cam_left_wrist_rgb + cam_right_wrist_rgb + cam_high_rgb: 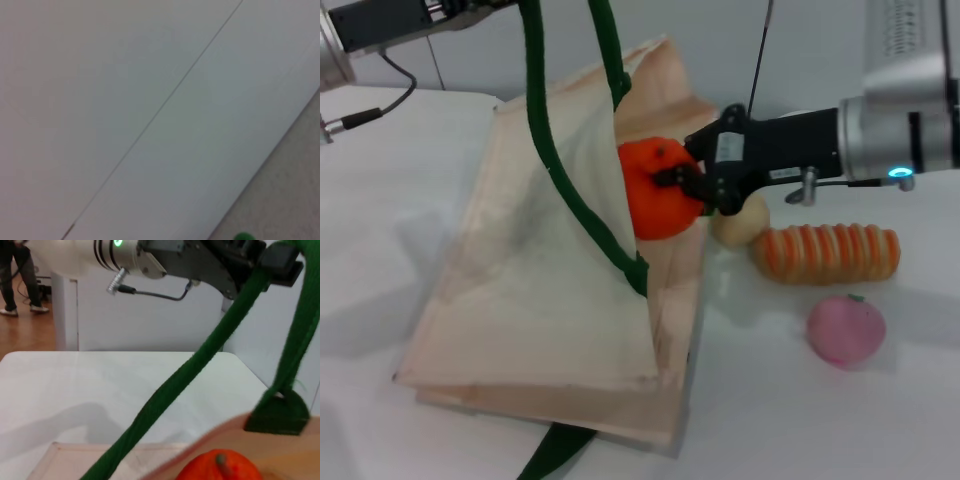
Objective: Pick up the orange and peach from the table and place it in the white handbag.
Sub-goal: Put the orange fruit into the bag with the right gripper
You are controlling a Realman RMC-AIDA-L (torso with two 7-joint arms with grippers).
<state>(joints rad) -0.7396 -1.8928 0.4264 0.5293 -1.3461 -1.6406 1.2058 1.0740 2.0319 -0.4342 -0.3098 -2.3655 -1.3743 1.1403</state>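
Note:
The white handbag [540, 290] lies on the table with its upper side lifted by its dark green strap handles [545, 140]. My left gripper [280, 262] shows in the right wrist view, shut on a strap high above the bag. My right gripper [695, 185] is shut on the orange [655, 195] and holds it at the bag's open mouth, partly behind the raised flap. The orange's top also shows in the right wrist view [220, 467]. The peach [846, 330] lies on the table to the right of the bag, apart from both grippers.
An orange-and-cream striped roll [827, 252] lies between the peach and my right arm. A pale beige ball [740, 220] sits right under the right gripper, next to the bag's edge. The left wrist view shows mostly wall.

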